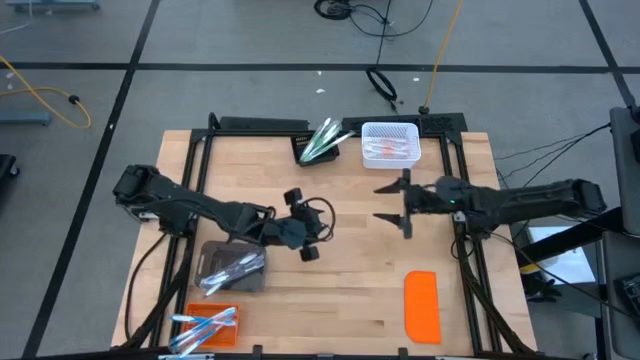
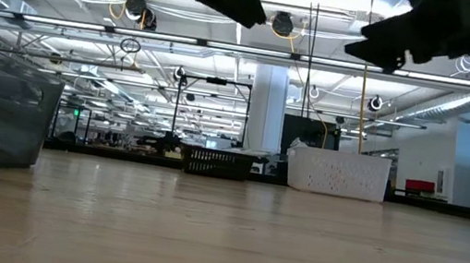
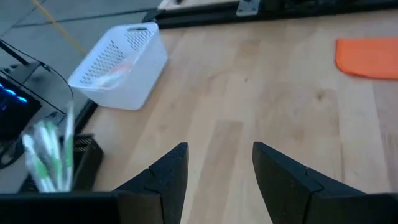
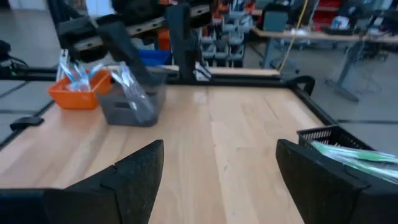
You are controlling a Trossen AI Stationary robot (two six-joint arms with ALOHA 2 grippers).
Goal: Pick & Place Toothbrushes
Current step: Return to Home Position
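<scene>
The toothbrushes stand sorted in four small bins. Green ones (image 1: 324,138) stick out of a black basket (image 4: 323,134) at the far edge, and pink ones lie in a white basket (image 1: 389,144) beside it. Pale ones fill a grey bin (image 1: 232,268), and blue ones (image 1: 203,322) an orange bin (image 4: 78,92) at the near left corner. My left gripper (image 1: 301,226) hovers open over the table's middle with nothing between its fingers (image 3: 175,169). My right gripper (image 1: 388,201) is open and bare too, level, right of centre, near the white basket.
A flat orange lid (image 1: 422,305) lies on the wood near the right front. A black frame (image 1: 205,140) runs around the table. Bare wood shows between the two grippers and along the front middle.
</scene>
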